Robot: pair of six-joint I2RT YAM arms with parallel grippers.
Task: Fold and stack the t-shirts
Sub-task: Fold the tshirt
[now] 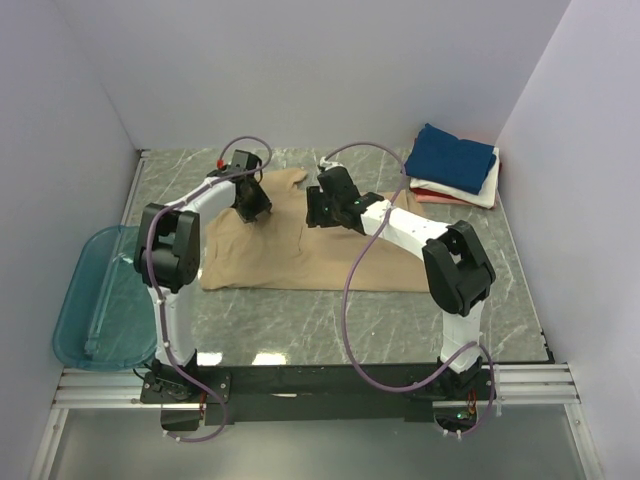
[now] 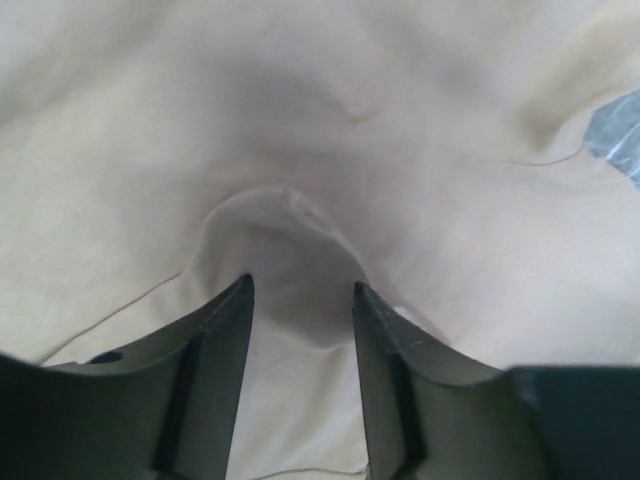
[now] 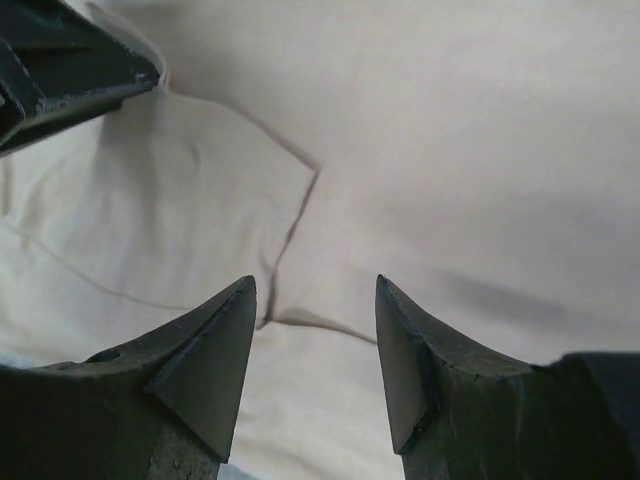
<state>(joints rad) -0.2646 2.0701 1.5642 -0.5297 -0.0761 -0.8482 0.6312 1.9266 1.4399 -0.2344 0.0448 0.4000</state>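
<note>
Top view: a tan shirt [image 1: 300, 255] lies spread flat in the middle of the grey marbled surface [image 1: 330, 335], its long side running left to right; the left arm [image 1: 180, 250] reaches over the shirt's far left part and the right arm [image 1: 455, 265] over its far middle, both sets of jaws low over the cloth and near each other; whether they are open cannot be told from up here. At the far right corner sits a stack of folded shirts, well apart from the tan one: a navy shirt [image 1: 452, 157] on top, a white shirt [image 1: 472, 192] under it, a pinkish red shirt [image 1: 432, 197] at the bottom. A teal tub [image 1: 100, 300] rests at the left edge of the surface, partly hanging past it.

Left wrist view: the two fingers [image 2: 215, 370] stand apart, so the jaws are open with nothing clamped; the tan shirt [image 2: 150, 150] fills the frame, and a raised ridge of cloth [image 2: 285, 205] arches just beyond the fingertips; a sliver of the surface [image 2: 622, 130] shows at the right edge.

Right wrist view: the fingers [image 3: 200, 370] are likewise apart, the jaws open and holding nothing; the tan shirt [image 3: 450, 150] lies beneath, with a dark crease [image 3: 300, 200] running down toward the gap; a black part [image 3: 60, 60] juts in at the upper left corner, and it belongs to the left gripper.
</note>
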